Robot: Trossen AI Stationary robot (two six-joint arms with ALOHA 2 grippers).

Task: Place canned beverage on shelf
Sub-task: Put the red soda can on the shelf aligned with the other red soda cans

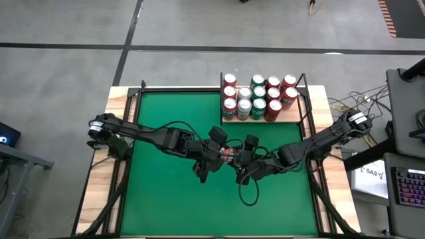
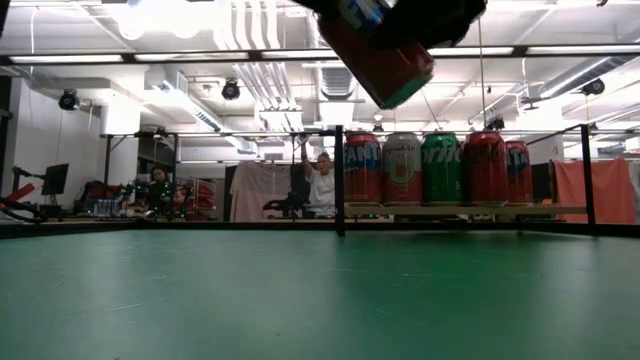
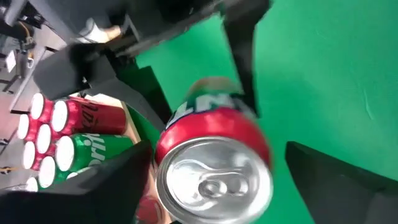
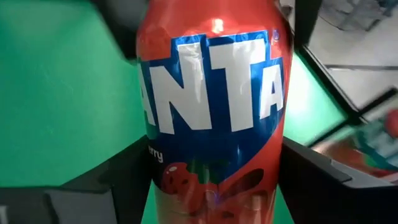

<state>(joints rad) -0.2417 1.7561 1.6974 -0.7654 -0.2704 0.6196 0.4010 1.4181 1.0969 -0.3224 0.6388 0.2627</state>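
Over the middle of the green bench (image 1: 166, 192), both arms meet around a single red Fanta can (image 1: 228, 153), which hangs in the air well above the felt, tilted, as the low view shows it at the top of the picture (image 2: 385, 65). The right end effector (image 1: 243, 159) has its fingers on either side of the can's body, and its wrist view is filled by the can's blue-and-white lettering (image 4: 214, 112) with a dark finger (image 4: 323, 168) close at each flank; it appears to grip the can. The left end effector (image 1: 214, 156) sits just beside the can on the other side. In its wrist view the can's silver top (image 3: 214, 180) lies between its fingers (image 3: 336, 180) with a visible gap on one side, so its jaws stand open around the can; whether they touch it cannot be told. Farther back, at the bench's far right corner, the shelf (image 1: 229, 119) carries a cluster of upright red and green cans (image 1: 259, 98), standing touching in rows.
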